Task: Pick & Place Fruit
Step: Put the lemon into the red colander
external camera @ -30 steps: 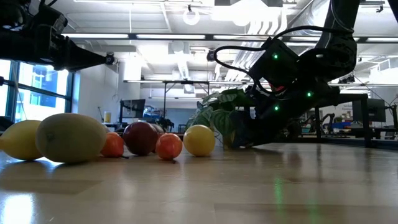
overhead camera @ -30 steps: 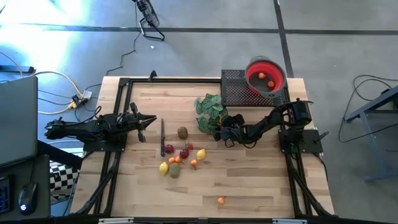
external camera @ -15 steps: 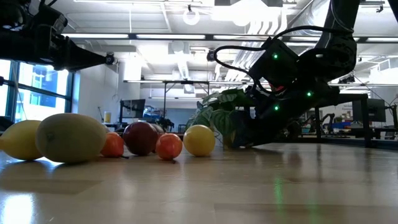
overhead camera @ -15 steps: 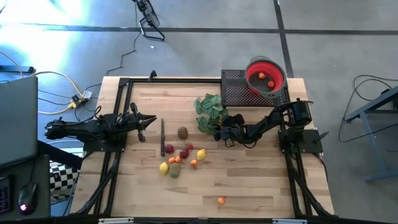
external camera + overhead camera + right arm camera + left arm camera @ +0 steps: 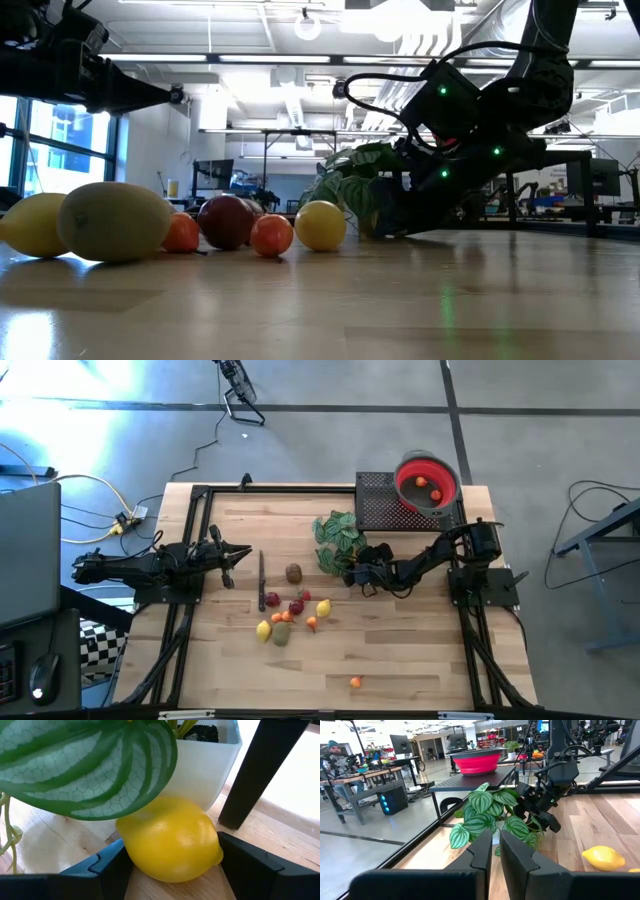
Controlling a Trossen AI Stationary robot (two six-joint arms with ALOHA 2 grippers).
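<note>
Wooden planks are forming the table (image 5: 400, 650), with a grey floor lying around it and a bright hall of desks and screens showing beyond.

Nearest the front edge, a small orange fruit (image 5: 355, 682) is lying by itself, well apart from the rest. Farther in, a cluster of fruit (image 5: 290, 615) is sitting near the table's middle: a yellow lemon (image 5: 263, 629) touching a brown-green piece (image 5: 281, 633), small orange and red pieces, and another yellow lemon (image 5: 323, 608). A brown piece (image 5: 294, 572) is lying just behind the cluster, and a dark knife (image 5: 262, 580) is lying to its left.

At about the same depth, the left gripper (image 5: 243, 553) is hovering over the left part of the table with its fingers (image 5: 485, 852) nearly pressed together, holding nothing.

The right gripper (image 5: 352, 575) is reaching down low beside the leafy plant (image 5: 336, 537). Its jaws are standing wide on either side of a lemon (image 5: 170, 840), the fingers (image 5: 112, 865) touching its sides. This lemon is lying on the wood, right against the plant's white pot (image 5: 205, 767).

Behind the plant, a black mesh stand (image 5: 375, 505) is carrying the red bowl (image 5: 404, 468) at the table's back right corner, with two small fruits (image 5: 428, 488) lying inside it.

A person is sitting at a desk far off in the hall.
</note>
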